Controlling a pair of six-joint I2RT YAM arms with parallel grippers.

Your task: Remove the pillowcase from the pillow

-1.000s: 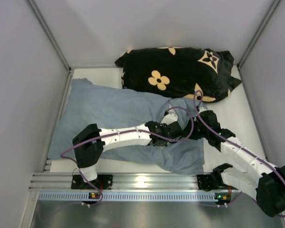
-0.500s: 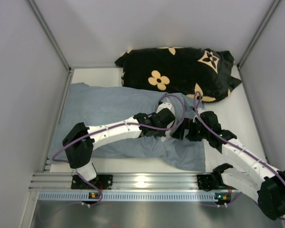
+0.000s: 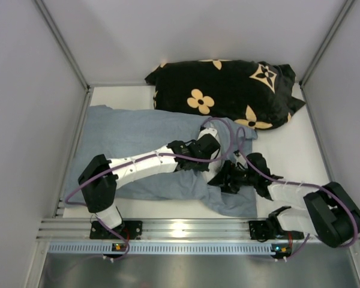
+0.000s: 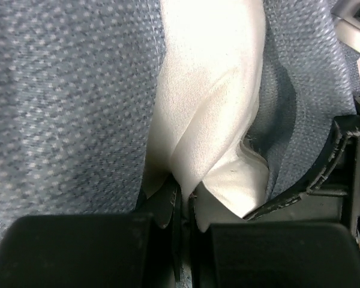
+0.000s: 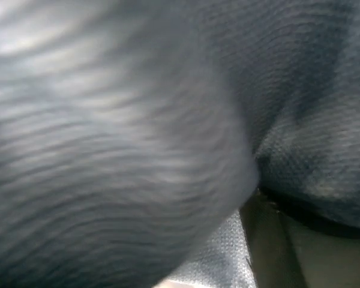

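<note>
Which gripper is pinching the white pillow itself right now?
The left gripper: its wrist view shows white pillow fabric pinched between shut jaws. The right wrist view shows only blurred grey-blue pillowcase.

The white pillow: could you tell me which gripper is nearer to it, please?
Left. The left gripper pinches the pillow itself; the right gripper lies just beside, against the pillowcase.

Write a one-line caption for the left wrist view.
Left gripper pinching the white pillow between grey-blue pillowcase folds.

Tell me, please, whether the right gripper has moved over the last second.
Yes. The right gripper has pulled back from the black flowered pillow toward the aluminium rail at the near edge, and slightly left.
</note>
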